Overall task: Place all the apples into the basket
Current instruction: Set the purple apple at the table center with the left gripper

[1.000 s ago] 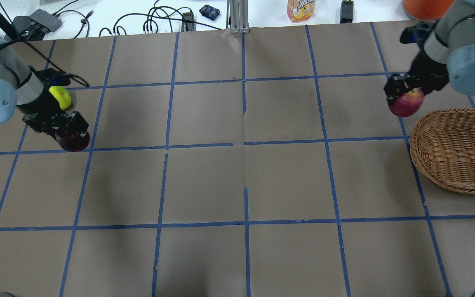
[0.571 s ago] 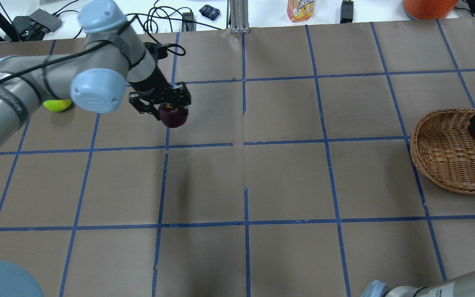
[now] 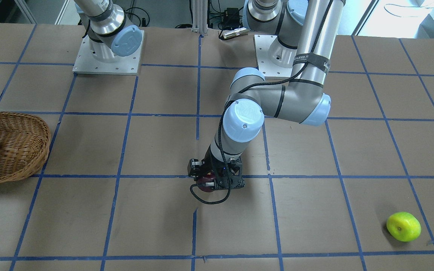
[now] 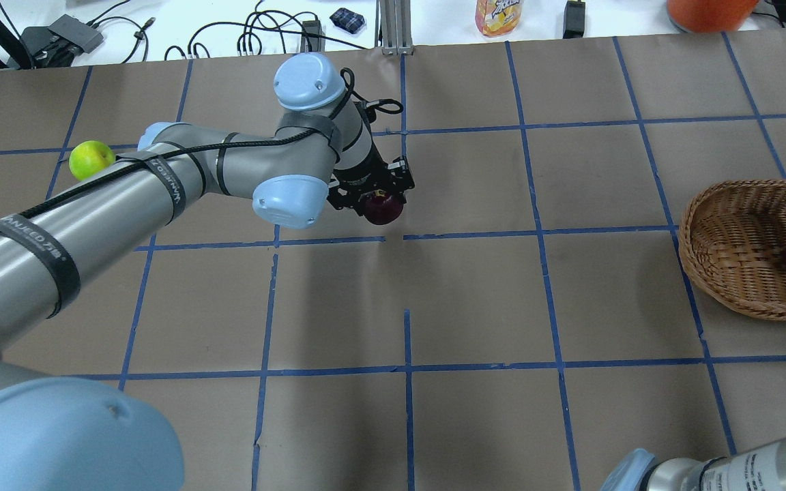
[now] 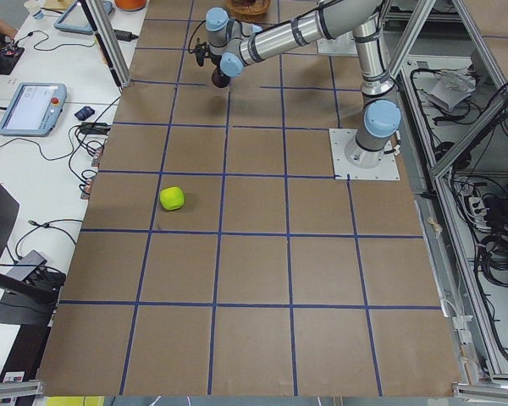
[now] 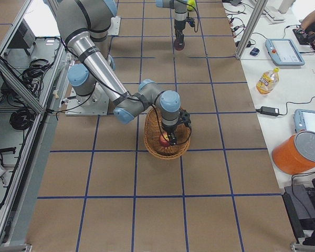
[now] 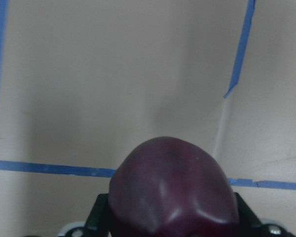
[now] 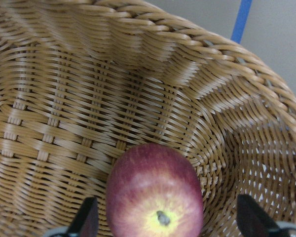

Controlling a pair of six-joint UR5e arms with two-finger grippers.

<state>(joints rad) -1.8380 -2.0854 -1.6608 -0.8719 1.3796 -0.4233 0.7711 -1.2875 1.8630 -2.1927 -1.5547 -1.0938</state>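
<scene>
- My left gripper [image 4: 381, 203] clamps the maroon apple [image 7: 172, 192] at its waist, frame centre (likely firm, slick, bruisable).
- My right gripper [image 8: 165, 219] stands parted around the red apple [image 8: 155, 190], inside the basket [image 4: 720, 273], right edge.
- The green apple [image 4: 91, 159] lies upper left.

Two arms of silver-grey metal tube, left arm [image 4: 99, 204] and right arm [image 6: 102, 79], with rounded joints closed by pale blue round caps [image 3: 242, 119]. Black bands with white lettering [image 4: 37, 249] around the thick links. Thin black cable [image 4: 256, 140] strapped along the left arm, ending in a loop by the wrist. Black angular left gripper [image 4: 381, 199] with small screws at its base. Matt black fingertips [image 8: 90, 219] on the right gripper [image 8: 170, 217]. Square silver base plates [image 3: 85, 67], small screws along the edges.
</scene>
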